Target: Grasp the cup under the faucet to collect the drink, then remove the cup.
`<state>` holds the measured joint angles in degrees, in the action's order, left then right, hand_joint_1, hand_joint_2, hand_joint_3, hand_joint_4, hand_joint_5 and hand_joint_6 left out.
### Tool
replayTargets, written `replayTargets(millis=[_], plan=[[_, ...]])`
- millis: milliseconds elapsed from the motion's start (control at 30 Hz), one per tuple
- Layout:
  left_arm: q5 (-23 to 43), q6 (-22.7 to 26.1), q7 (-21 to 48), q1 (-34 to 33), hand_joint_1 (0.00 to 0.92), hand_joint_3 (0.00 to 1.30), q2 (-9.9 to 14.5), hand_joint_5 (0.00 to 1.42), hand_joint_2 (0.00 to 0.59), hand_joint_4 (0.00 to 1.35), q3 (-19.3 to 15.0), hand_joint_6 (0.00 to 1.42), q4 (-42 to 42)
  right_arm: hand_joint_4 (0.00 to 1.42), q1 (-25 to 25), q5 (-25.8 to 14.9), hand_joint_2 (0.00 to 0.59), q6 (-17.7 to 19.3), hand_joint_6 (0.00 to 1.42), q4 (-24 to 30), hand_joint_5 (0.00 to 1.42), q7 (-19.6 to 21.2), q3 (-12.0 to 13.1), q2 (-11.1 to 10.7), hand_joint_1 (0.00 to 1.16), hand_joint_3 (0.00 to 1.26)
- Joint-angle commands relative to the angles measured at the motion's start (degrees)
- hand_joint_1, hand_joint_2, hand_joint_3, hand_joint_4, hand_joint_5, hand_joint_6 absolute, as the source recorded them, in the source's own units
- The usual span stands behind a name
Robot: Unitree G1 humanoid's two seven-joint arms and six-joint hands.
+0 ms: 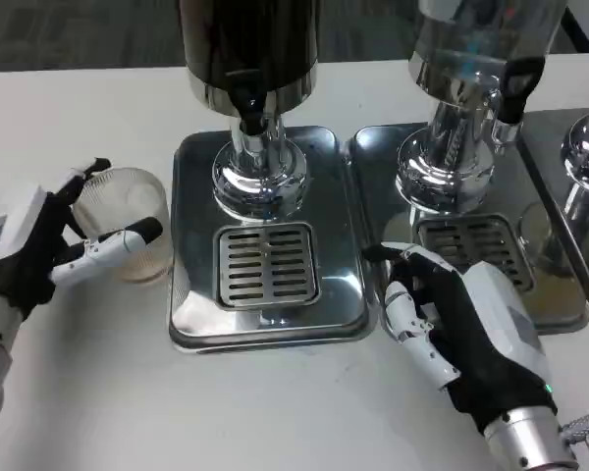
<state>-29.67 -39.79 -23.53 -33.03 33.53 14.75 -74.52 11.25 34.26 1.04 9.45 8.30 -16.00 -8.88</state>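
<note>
While the wide white counter carries everything in the head view, the largest thing on it is the dark-bodied drink dispenser on its polished chrome pedestal, whose black faucet hangs over a rectangular stainless drip tray with a slotted grate at its middle; just beside it to the right stands a second, clear-tanked dispenser over its own steel tray; the robot's right hand, white-backed with black and white fingers, rests low at the seam between the two trays, fingers loosely apart and nothing in it; the left hand sits at the counter's left edge with its fingers spread around the small clear ribbed plastic cup, one finger reaching across the cup's front and others behind its rim, so it looks more opened than clamped, and whether any finger actually touches the wall I cannot tell; the cup stands upright on the counter just left of the dark dispenser's tray, off the grate and not beneath the faucet; I cannot make out through its cloudy wall whether it holds drink; judged from that placement, the task is either at its very start, with the grasp, the carry under the faucet, the fill and the removal all left, or at its close with the cup set aside.
</note>
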Motion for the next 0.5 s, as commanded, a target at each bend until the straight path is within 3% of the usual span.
replayTargets(millis=[33,133,267,500], plan=[[0.47,0.53,2.86,0.79,0.000,0.12,0.82,0.48,0.000,0.15,-0.14,0.68,-0.43,0.24,0.20,-0.49,0.555,-0.09,0.41,0.14,0.27,-0.22,0.12,0.05,0.06,0.35],[-0.29,0.83,3.98,0.46,0.000,0.09,1.04,0.45,0.000,0.12,0.67,0.63,-0.43,0.24,0.18,-0.44,0.555,-0.08,0.41,0.27,0.26,-0.26,0.06,0.01,0.06,0.35],[-0.95,1.33,4.29,0.13,0.098,0.06,1.03,0.43,0.003,0.10,1.39,0.61,-0.40,0.24,0.01,-0.56,0.555,-0.12,0.41,0.39,0.27,-0.40,0.10,0.05,0.06,0.35],[-1.20,1.26,3.83,-0.09,0.232,0.08,0.91,0.52,0.033,0.16,2.11,0.74,-0.28,0.24,0.32,-0.60,0.555,-0.27,0.41,0.84,0.27,-0.42,0.10,0.10,0.06,0.35]])
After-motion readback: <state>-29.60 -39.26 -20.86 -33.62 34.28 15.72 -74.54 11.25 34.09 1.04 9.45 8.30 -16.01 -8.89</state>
